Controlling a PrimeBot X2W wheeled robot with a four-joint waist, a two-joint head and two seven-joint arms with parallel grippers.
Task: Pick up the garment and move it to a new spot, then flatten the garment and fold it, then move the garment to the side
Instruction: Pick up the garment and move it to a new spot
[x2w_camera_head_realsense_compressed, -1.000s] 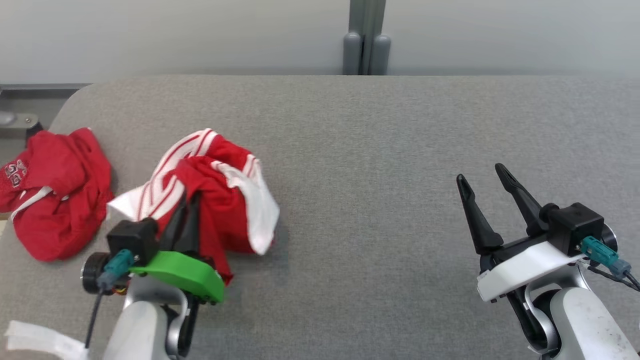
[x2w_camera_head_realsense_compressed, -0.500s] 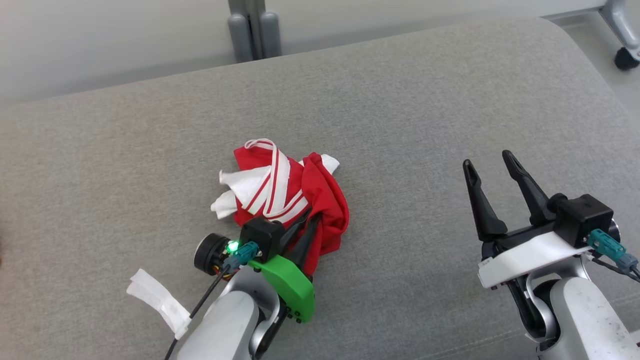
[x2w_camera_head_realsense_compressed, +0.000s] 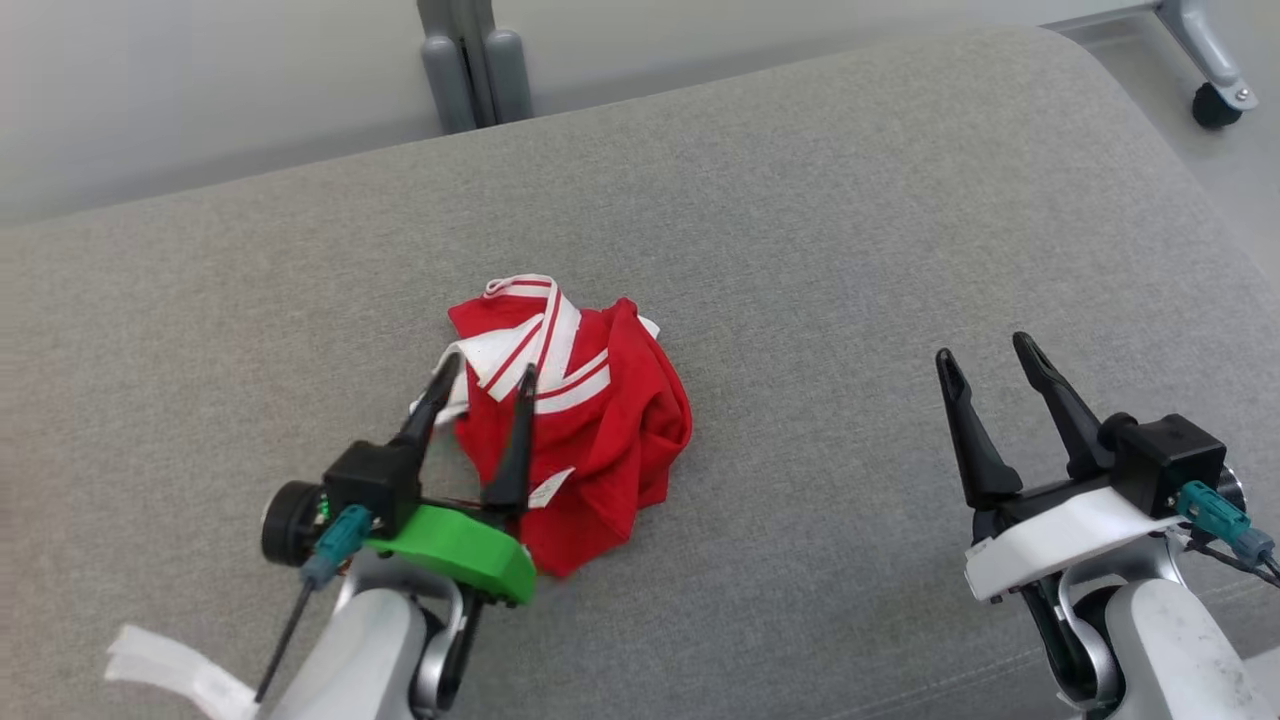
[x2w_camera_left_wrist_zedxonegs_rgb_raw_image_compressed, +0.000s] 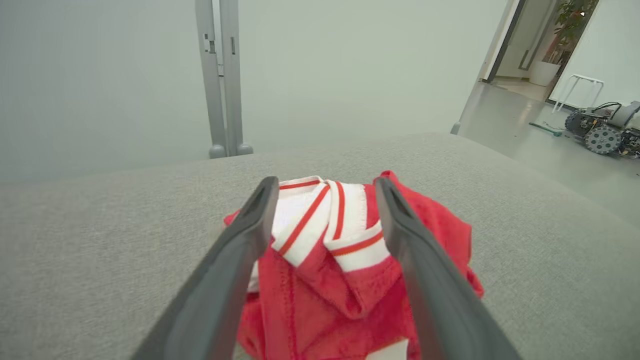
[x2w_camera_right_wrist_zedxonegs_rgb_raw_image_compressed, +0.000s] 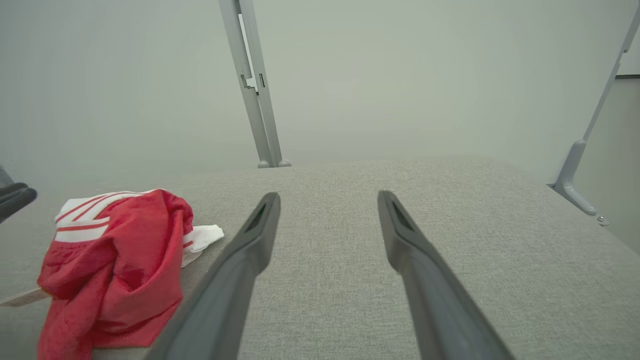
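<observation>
**Visibility.** The crumpled red fabric garment with white, red-striped bands (x2w_camera_head_realsense_compressed: 600, 440) lies in a heap left of centre on the grey fabric-covered table (x2w_camera_head_realsense_compressed: 850, 220). Its type and full outline cannot be made out. Its near-left edge is hidden behind the left gripper (x2w_camera_head_realsense_compressed: 487, 368) and the gripper's green plastic mount (x2w_camera_head_realsense_compressed: 460, 545).

**Fingers.**
- Left gripper: fingers spread wide, straddling the striped band, clamping nothing. Contact with the cloth cannot be determined.
- Right gripper (x2w_camera_head_realsense_compressed: 983, 349): fingers spread wide, empty, above bare table, well right of the garment.
</observation>
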